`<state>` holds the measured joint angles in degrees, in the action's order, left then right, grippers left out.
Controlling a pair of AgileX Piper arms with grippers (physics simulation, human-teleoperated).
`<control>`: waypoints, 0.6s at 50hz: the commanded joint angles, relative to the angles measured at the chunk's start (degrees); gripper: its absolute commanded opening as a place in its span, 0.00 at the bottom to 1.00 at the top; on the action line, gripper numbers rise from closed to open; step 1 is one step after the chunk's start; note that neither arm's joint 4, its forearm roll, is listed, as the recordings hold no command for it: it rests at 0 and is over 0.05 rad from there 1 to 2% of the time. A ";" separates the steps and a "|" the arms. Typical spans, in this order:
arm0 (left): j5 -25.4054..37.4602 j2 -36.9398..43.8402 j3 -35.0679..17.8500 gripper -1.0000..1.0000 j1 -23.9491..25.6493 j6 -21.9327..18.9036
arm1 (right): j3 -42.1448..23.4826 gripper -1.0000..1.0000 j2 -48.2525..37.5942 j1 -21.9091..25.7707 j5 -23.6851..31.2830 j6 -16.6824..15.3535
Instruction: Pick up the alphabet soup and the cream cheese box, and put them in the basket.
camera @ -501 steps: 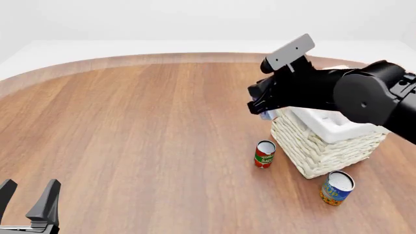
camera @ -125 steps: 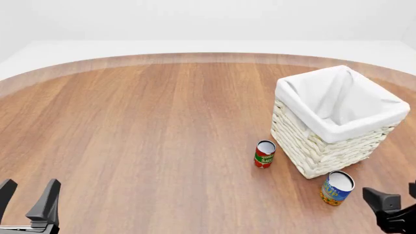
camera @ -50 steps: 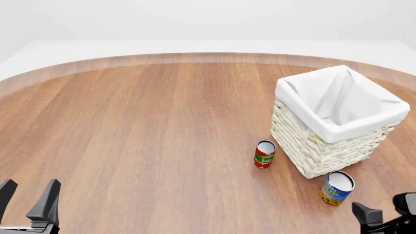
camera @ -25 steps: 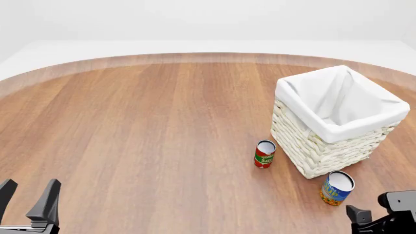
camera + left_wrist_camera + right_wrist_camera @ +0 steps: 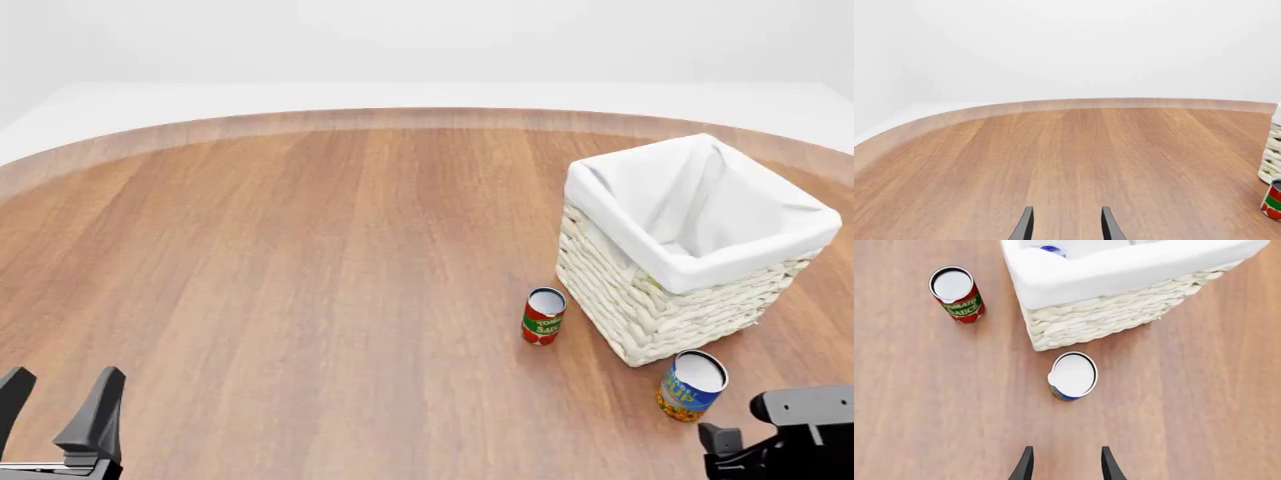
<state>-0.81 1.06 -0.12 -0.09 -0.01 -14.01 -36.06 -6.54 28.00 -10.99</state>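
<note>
With the alphabet soup (image 5: 1073, 375) standing upright on the table (image 5: 294, 260) just beside the basket (image 5: 667, 320), the right claw (image 5: 1064, 465) hangs above and short of it, fingers parted and holding nothing. A blue-and-white scrap shows inside the basket's lining in the right wrist view, probably the cream cheese box (image 5: 1052, 249), though too little shows to be sure. The danger from here: the can sits so near the wicker that a finger dropping on that side could catch the wall or tip the can over, and a knocked can could roll off toward the tomato sauce can (image 5: 956, 294). The left claw (image 5: 1066, 227) sits parted and empty, well away. In the front view the right arm is cut off by the frame edge.
</note>
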 commanded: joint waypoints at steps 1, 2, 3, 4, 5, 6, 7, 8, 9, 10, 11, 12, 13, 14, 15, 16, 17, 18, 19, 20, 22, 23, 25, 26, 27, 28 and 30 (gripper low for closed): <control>-0.06 0.06 0.00 1.00 0.00 0.00 | 0.31 1.00 -3.08 -0.15 -2.89 -0.21; -0.05 0.05 0.00 1.00 0.00 0.00 | 0.10 1.00 -3.30 -0.12 -2.96 -0.12; -0.04 0.04 -0.01 1.00 0.00 0.00 | -0.12 1.00 -3.59 -0.09 -3.02 0.00; -0.03 0.03 -0.01 1.00 0.00 0.00 | -0.26 1.00 -3.80 -0.03 -3.15 -0.02; -0.01 0.01 -0.01 1.00 0.00 0.00 | -0.28 1.00 -4.02 0.02 -3.33 -0.09; -0.02 0.02 0.00 1.00 0.00 0.00 | -0.41 1.00 -4.21 0.04 -3.46 -0.10; -0.01 0.01 0.00 1.00 0.00 0.00 | -0.96 1.00 -4.82 0.13 -3.60 0.03; 0.08 -0.09 0.00 1.00 0.01 0.00 | -0.97 1.00 -4.84 0.13 -3.61 0.03; 0.09 -0.09 0.00 1.00 -0.01 -0.01 | -1.18 1.00 -5.12 0.10 -3.77 0.03; 0.08 -0.07 0.00 1.00 -0.01 0.00 | -1.43 1.00 -5.82 0.00 -4.27 0.05; 0.09 -0.08 0.00 1.00 0.01 0.00 | -1.40 1.00 -6.19 -0.04 -4.70 -0.04; 0.10 -0.11 -0.01 1.00 0.01 0.00 | -1.45 1.00 -6.44 0.03 -4.87 -0.01; 0.10 -0.11 -0.01 1.00 0.00 0.00 | -1.36 1.00 -6.44 0.14 -4.92 -0.08; 0.08 -0.07 0.00 1.00 -0.01 -0.02 | -1.29 1.00 -6.45 0.29 -4.94 -0.06; 0.10 -0.13 -0.01 1.00 0.00 -0.01 | -1.34 1.00 -7.09 0.14 -5.50 -0.17; 0.10 -0.12 -0.01 1.00 0.00 0.00 | -1.34 1.00 -7.42 0.11 -5.78 -0.18; 0.10 -0.10 -0.01 1.00 0.00 0.01 | -1.22 1.00 -7.55 0.16 -5.98 -0.15; 0.09 -0.08 0.00 1.00 0.00 0.01 | -1.14 1.00 -7.67 0.25 -6.13 -0.14; 0.09 -0.08 0.00 1.00 0.00 0.01 | -1.14 1.00 -7.67 0.25 -6.13 -0.14; 0.09 -0.09 0.00 1.00 0.00 0.00 | -1.06 1.00 -7.96 0.27 -6.41 -0.15; 0.09 -0.10 0.00 1.00 0.01 0.00 | -1.04 1.00 -8.43 0.29 -6.86 -0.22; 0.09 -0.08 0.00 1.00 0.01 0.01 | -1.07 1.00 -8.73 0.23 -7.11 -0.23; 0.08 -0.06 0.00 1.00 0.01 0.00 | -1.17 1.00 -9.01 0.22 -7.29 -0.26; 0.09 -0.10 0.00 1.00 0.00 0.00 | -1.23 1.00 -9.05 0.22 -7.28 -0.36; 0.09 -0.10 -0.01 1.00 0.00 0.00 | -1.38 1.00 -9.08 0.32 -7.16 -0.27; 0.09 -0.09 0.00 1.00 0.01 0.01 | -1.54 1.00 -9.20 0.30 -7.19 -0.38; 0.09 -0.09 0.00 1.00 0.00 -0.01 | -2.05 1.00 -10.13 0.02 -7.70 -0.57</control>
<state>-0.73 0.98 -0.13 -0.09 -0.01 -15.25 -43.94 -6.36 21.78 -11.24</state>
